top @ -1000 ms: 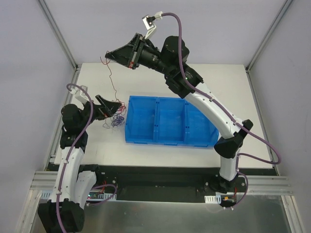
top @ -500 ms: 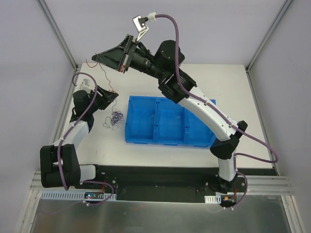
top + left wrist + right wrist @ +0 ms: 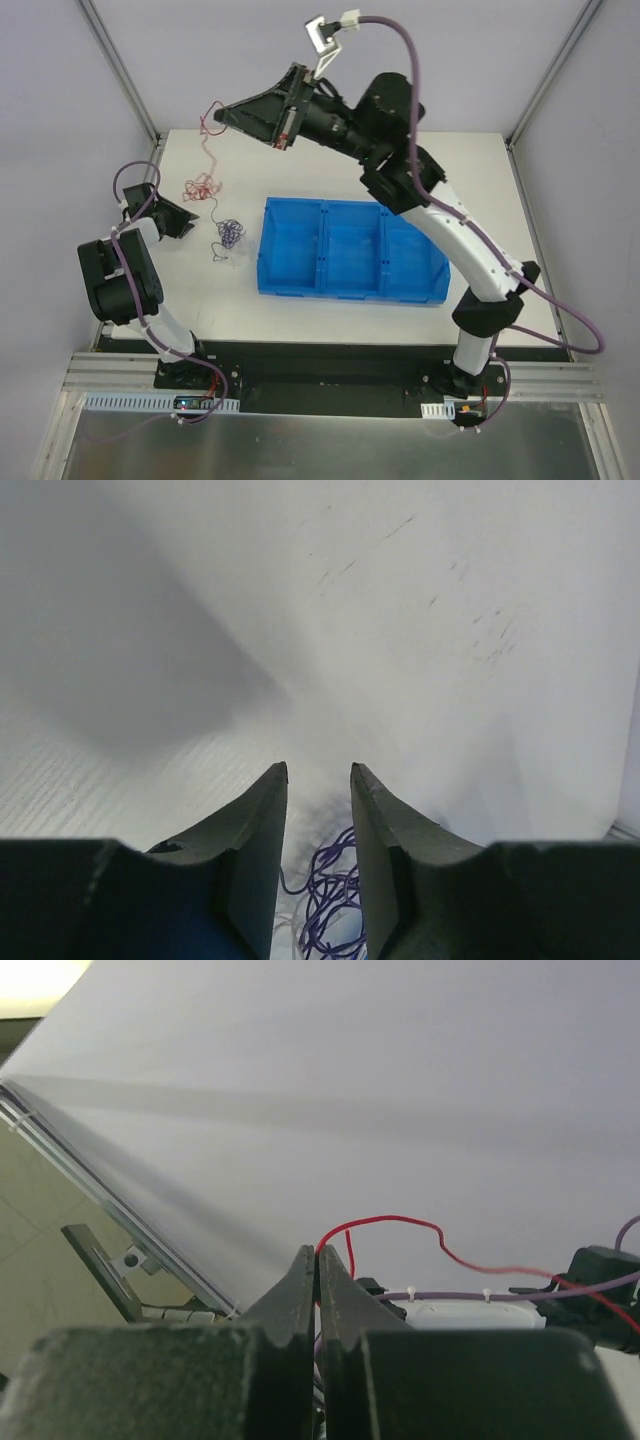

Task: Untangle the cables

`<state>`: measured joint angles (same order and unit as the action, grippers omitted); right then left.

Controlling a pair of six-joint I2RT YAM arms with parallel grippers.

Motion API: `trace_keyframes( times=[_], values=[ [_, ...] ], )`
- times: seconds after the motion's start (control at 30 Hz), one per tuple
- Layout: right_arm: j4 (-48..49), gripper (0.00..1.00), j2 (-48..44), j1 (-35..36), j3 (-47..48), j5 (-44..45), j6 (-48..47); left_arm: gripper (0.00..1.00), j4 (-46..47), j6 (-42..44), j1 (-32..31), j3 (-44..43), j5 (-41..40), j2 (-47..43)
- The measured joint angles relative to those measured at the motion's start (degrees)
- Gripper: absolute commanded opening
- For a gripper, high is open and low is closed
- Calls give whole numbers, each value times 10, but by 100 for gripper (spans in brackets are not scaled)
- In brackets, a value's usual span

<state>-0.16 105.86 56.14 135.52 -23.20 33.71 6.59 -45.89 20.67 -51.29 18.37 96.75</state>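
Two arms in view, one cable in hand.

Left gripper (image 3: pixel 178 217) sits low over the table (image 3: pixel 440 160) at the far left edge, with the arm folded back on itself. Its jaws are part open with a modest gap and nothing pinched. In the left wrist view the fingers (image 3: pixel 258 815) are apart, and loops of the purple cable (image 3: pixel 335 905) show through the gap, lying on the table.

Next right is the red cable (image 3: pixel 203 186), a loose curly clump hanging in the air, near the left gripper but apart from it. One strand climbs from the clump to the right gripper (image 3: pixel 218 112), which is raised well above the table toward the back-left corner.

The right jaws are fully closed on that strand. In the right wrist view the fingers (image 3: pixel 296 1290) are pressed together, and the red wire comes out at the tips and curves off to the right.

From above, the purple cable (image 3: pixel 230 234) is a small tangled knot on the table, nearer the camera than the red clump and just left of the blue bin (image 3: pixel 340 292). A thin strand seems to run between knot and clump; I can't tell which cable it belongs to.

The bin has three compartments and lies mid-table. The right arm arcs over it from its base at the near right.
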Motion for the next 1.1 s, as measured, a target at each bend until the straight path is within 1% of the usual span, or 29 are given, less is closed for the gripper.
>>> trace_keyframes(
  times=[0.17, 0.23, 0.3, 0.37, 0.4, 0.47, 0.57, 0.63, 0.77, 0.87, 0.97, 1.0, 1.1],
  values=[
    [-29, 1, -77, -39, -5, 0, -32, 34, -43, 27, 5, -25, -19, -12],
    [-32, 1, -115, -62, -15, 3, -43, 37, -57, 33, 12, -40, -16, -10],
    [-32, 1, -142, -74, -26, 9, -54, 46, -65, 35, 19, -48, -4, -9],
    [-32, 1, -164, -77, -35, 10, -61, 62, -67, 33, 23, -47, 13, -12],
    [-31, 1, -171, -80, -35, 9, -62, 69, -65, 30, 24, -43, 28, -17],
    [-30, 1, -175, -83, -35, 5, -61, 74, -59, 24, 22, -26, 63, -43],
    [-27, 1, -167, -88, -37, 2, -59, 76, -52, 18, 5, 3, 122, -112],
    [-28, 1, -155, -90, -38, 2, -57, 79, -40, 20, -23, 17, 160, -163],
    [-32, 1, -129, -91, -38, -2, -48, 78, -21, 29, -86, 65, 217, -274],
    [-28, 1, -114, -91, -37, -3, -34, 79, -18, 32, -107, 98, 255, -332],
    [-11, 1, -92, -91, -21, -7, -7, 81, -19, 35, -110, 141, 271, -396],
    [8, 1, -70, -90, 1, -9, 15, 82, -28, 38, -109, 165, 271, -447],
    [26, 1, -24, -77, 63, -5, 42, 83, -40, 50, -110, 181, 250, -534]
  ],
)
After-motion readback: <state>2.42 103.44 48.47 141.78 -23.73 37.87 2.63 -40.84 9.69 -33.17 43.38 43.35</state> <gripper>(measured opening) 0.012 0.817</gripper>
